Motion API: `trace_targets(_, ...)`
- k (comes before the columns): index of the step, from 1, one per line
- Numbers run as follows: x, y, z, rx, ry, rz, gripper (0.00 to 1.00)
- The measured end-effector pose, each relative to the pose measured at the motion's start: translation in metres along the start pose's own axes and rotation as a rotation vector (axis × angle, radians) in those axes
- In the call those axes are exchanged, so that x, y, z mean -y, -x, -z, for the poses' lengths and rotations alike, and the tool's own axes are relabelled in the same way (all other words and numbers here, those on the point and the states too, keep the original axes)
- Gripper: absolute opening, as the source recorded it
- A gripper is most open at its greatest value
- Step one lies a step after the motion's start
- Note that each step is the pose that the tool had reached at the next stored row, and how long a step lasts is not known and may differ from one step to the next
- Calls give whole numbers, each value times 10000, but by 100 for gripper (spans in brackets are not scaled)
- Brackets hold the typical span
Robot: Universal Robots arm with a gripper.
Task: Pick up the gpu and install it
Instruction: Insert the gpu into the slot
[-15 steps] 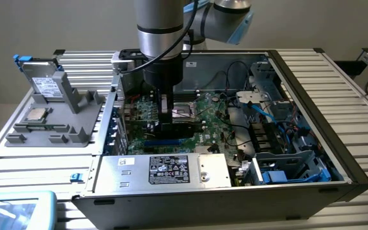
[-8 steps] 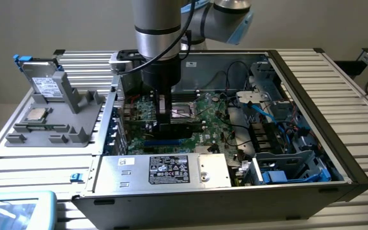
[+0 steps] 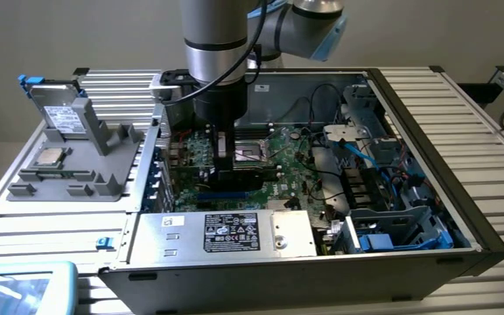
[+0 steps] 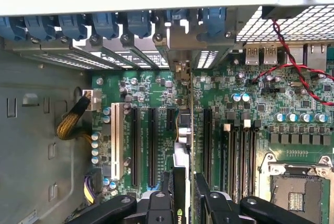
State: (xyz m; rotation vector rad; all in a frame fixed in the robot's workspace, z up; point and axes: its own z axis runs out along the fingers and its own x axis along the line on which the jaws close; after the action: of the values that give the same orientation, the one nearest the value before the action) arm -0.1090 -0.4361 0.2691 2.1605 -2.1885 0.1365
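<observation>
gpu (image 4: 181, 185) upright, edge-on above motherboard slots

the exterior view looks down at an angle from high and well back, taking in an open black computer case (image 3: 278, 289) on a grey slatted metal table (image 3: 471, 118). the wrist view sits close above, just behind the black gripper (image 4: 183, 203), facing straight down. both show the green motherboard (image 3: 195, 147) (image 4: 156, 91) and its square silver processor socket (image 3: 250, 152) (image 4: 295, 195).

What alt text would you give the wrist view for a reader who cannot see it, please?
The gripper holds the graphics card edge-on between its fingers, over the black slots of a green motherboard inside a computer case. Blue clips line the case's card openings, and a red-and-black wire crosses the board.
</observation>
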Motion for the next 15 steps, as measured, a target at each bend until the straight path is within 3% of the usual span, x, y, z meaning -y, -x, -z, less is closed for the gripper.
trace_targets(15,-43,0,-14,91,-1,-2,27)
